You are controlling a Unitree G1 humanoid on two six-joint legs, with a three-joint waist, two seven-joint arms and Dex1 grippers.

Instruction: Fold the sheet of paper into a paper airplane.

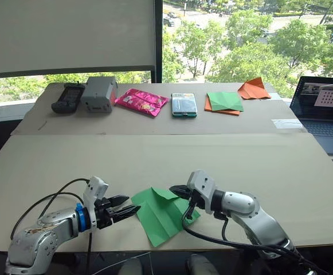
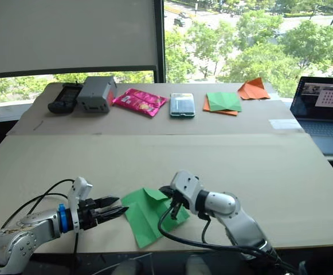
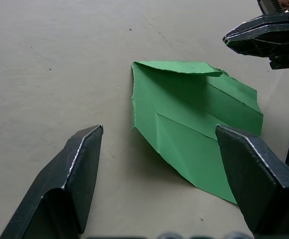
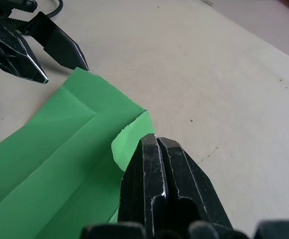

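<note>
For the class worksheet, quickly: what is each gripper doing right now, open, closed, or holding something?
Left gripper: open, beside the sheet of paper, holding nothing.
Right gripper: closed, at the paper's torn edge; grip cannot be told.

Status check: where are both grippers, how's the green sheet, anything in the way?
Left gripper open, just off the sheet's left edge. Right gripper shut, over its far edge. Sheet of paper partly folded, far corner curled up. Nothing else near it.

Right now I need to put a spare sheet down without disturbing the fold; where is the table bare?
The near table is bare between its back seam and the sheet of paper, and right of the right gripper. Crowded: the front edge, around both grippers, and the far table's row from the controller to the orange paper.
</note>
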